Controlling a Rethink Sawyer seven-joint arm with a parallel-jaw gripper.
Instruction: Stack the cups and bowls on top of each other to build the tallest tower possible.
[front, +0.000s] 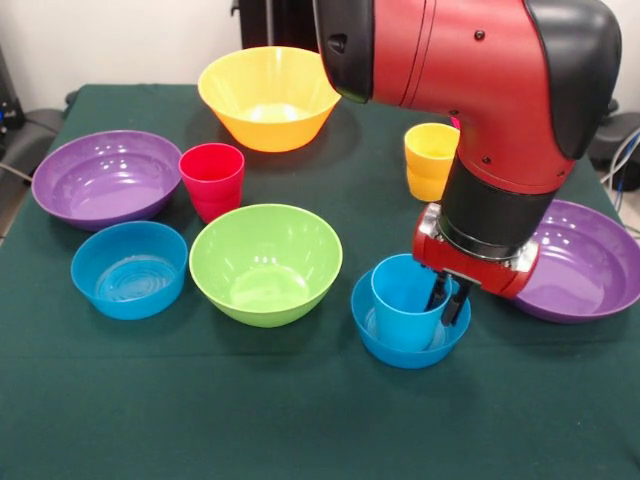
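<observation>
My gripper (447, 297) hangs at the right rim of the blue cup (400, 302), its fingers closed on the cup's wall. The cup stands slightly tilted inside a small blue bowl (385, 348); this pair is the tower. The lime green bowl (265, 262) sits just left of it. A second small blue bowl (130, 268), the red cup (212, 180) and a purple bowl (105, 178) are at the left. The orange-yellow bowl (268, 100) is at the back. The yellow-orange cup (430, 160) stands behind my arm. Another purple bowl (590, 260) lies at the right, partly hidden.
The red arm (480, 90) covers the back right of the green tablecloth (300, 420). A pink sliver (456, 122) shows behind the yellow-orange cup; the rest is hidden. Cables and dark gear sit off the table at both side edges.
</observation>
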